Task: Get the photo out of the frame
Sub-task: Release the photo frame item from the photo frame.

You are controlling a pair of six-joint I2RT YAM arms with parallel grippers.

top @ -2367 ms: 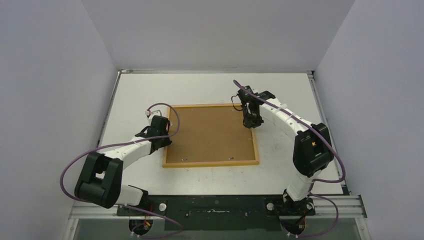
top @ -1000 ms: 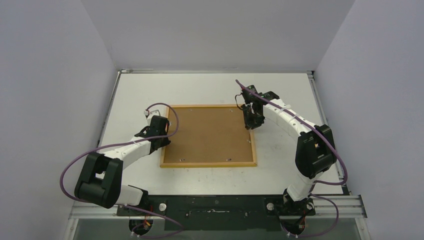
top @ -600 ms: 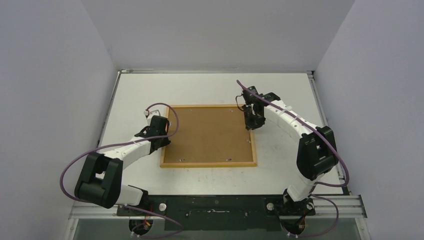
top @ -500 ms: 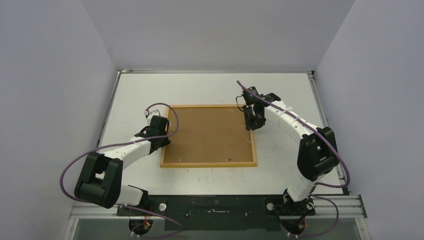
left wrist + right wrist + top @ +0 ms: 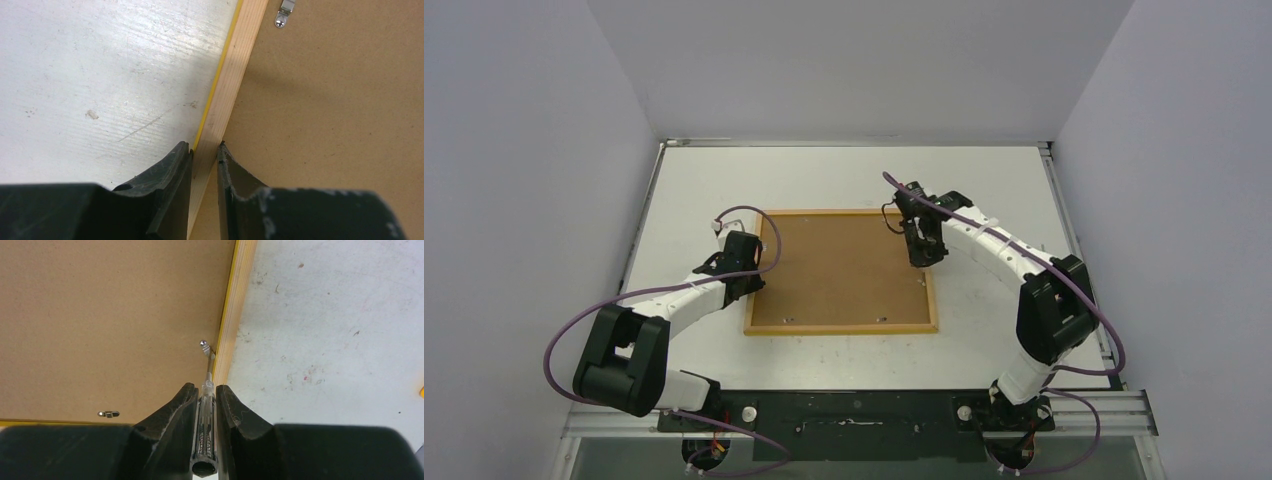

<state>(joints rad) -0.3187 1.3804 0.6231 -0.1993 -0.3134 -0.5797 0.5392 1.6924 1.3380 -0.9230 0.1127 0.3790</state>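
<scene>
The right arm has swung a little toward the front edge of the surface. The left fingers pinch the left rim of the frame, which lies face down mid-surface. The right fingers grip a screwdriver whose tip is at a metal tab. The back is on and I guess the photo is inside.

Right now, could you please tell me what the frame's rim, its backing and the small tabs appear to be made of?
The rim looks like bare light wood: pale, matte, with fine grain lines and a yellow painted edge on its outer side. The backing seems to be brown fibreboard: uniform, faintly speckled, dull. The tabs look like bright metal: silver, shiny, each held by a screw.
</scene>
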